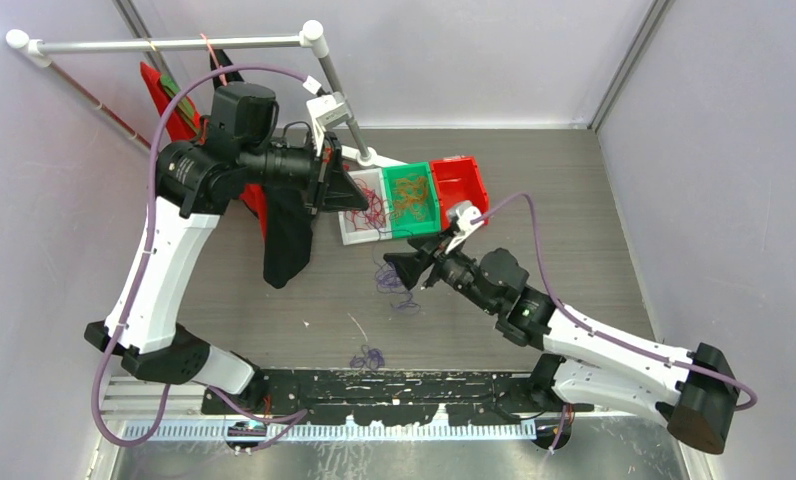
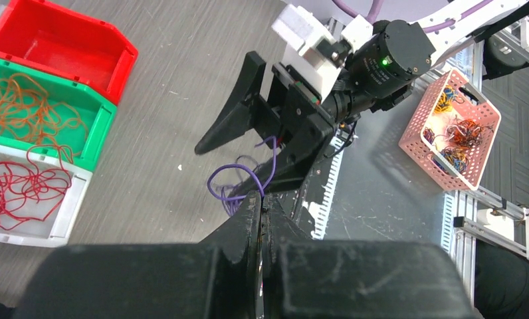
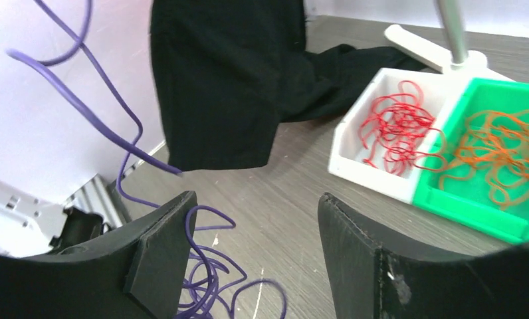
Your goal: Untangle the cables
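Note:
A purple cable rises from a loose clump hanging in the air to my left gripper, which is shut on its upper end. In the top view the left gripper hangs beside the white bin. My right gripper is open beside the clump. In the right wrist view its jaws stand wide apart, with purple loops against the left finger and not pinched. Red cables lie in the white bin. Orange cables lie in the green bin.
A red bin stands beside the green one. A second purple clump lies near the front rail. A black garment and a red one hang from the rack. A pink basket of tangled cables sits off the table.

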